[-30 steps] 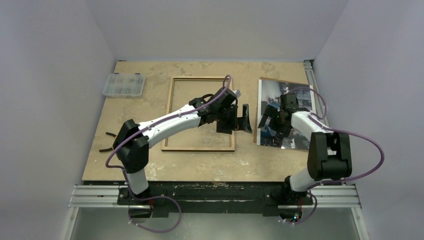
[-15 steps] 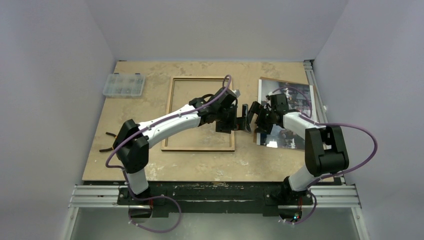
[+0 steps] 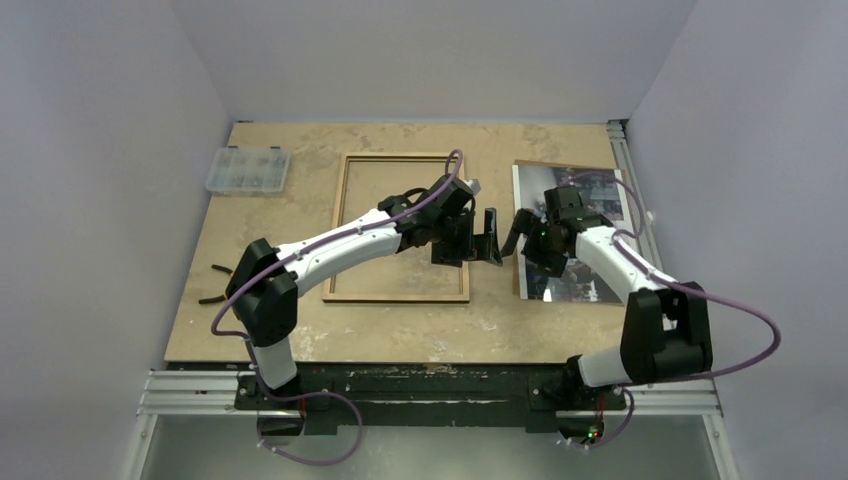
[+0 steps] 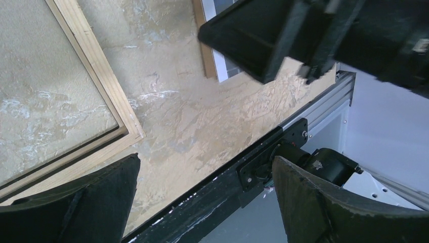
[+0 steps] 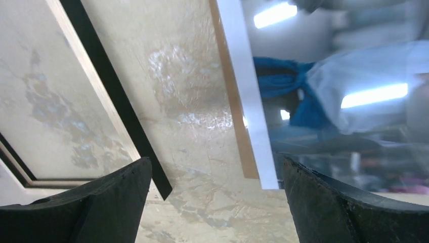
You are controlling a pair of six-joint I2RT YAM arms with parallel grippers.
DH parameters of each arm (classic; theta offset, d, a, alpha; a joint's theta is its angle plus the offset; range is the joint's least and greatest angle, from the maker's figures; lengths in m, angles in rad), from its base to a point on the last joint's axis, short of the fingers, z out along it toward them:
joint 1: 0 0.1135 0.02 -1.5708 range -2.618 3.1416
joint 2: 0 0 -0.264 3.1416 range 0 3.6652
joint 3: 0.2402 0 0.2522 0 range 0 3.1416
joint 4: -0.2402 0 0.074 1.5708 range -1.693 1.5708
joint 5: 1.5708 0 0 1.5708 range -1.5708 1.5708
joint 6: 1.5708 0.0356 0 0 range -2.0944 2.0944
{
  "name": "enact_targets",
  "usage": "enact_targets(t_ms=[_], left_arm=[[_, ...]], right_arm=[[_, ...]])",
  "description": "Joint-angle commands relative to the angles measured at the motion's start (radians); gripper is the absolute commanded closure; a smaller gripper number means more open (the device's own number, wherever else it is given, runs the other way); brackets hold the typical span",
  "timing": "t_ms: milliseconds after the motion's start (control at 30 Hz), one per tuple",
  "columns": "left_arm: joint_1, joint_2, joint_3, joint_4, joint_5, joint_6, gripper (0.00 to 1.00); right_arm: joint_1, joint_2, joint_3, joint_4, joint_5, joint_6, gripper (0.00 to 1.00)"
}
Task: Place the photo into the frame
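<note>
Right wrist shows the photo (image 5: 329,101) glossy, bluish, white-bordered.

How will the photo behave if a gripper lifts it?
Probably floppy: the photo looks sheet-thin and lies flat. Likely slippery, since its glossy face shows bright reflections. Its edge sits flush on a brown board, so pinching may fail.

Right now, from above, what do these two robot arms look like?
Both the left arm and right arm have white tube-like links joined by chunky black joints. A thin purple cable loops loosely along each. Each ends in black jaws, two broad blunt fingers. I see no markings.
</note>
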Motion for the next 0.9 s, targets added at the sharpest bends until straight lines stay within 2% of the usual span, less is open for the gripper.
enact_targets(t_ms=[0, 233, 433, 667, 867], left_arm=[[0.005, 0.001, 0.015, 0.021, 0.01, 0.023, 0.0], [0.005, 0.01, 0.012, 0.025, 0.012, 0.018, 0.0], [0.002, 0.06, 0.012, 0.079, 0.05, -0.029, 0.02], [-0.003, 0.103, 0.018, 0.096, 0.064, -0.04, 0.04], [-0.003, 0.11, 0.014, 0.105, 0.064, -0.03, 0.03]], right_arm=[[-0.062, -0.108, 0.094, -0.1, 0.163, -0.014, 0.02], [-0.289, -0.078, 0.149, -0.162, 0.27, -0.012, 0.02], [-0.418, -0.004, 0.123, -0.169, 0.327, 0.042, 0.01], [-0.488, 0.028, 0.162, -0.154, 0.506, 0.031, 0.01], [-0.5, 0.059, 0.172, -0.11, 0.532, 0.048, 0.01]])
